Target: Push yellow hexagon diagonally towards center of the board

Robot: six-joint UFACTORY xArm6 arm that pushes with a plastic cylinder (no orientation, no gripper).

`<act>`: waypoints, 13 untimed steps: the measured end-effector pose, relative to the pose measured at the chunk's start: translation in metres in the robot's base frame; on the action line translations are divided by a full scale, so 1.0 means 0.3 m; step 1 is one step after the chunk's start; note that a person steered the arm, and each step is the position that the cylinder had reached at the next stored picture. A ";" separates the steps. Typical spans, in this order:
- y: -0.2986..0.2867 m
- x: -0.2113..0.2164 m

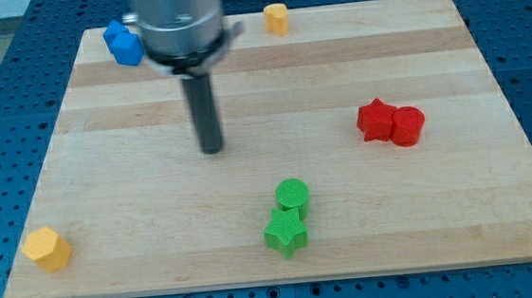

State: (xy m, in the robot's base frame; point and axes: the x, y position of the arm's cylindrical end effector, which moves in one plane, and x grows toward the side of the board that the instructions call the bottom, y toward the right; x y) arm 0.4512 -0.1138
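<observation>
blue blocks [125, 44] partly behind arm

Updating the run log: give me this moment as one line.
my tip: left of board centre, touching no block | yellow hexagon: bottom-left corner, not yet pushed | next: likely approach the hexagon

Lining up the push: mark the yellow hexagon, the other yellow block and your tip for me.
yellow hexagon [46, 248], camera view, bottom left corner of the board: middle of its top face.
yellow block [277, 19], camera view, top edge: middle of the block; shape unclear.
my tip [212, 150], camera view, left of centre: rod's very end.
</observation>
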 end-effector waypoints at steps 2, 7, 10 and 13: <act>-0.495 0.052; -0.634 0.361; -0.546 0.487; -0.251 0.273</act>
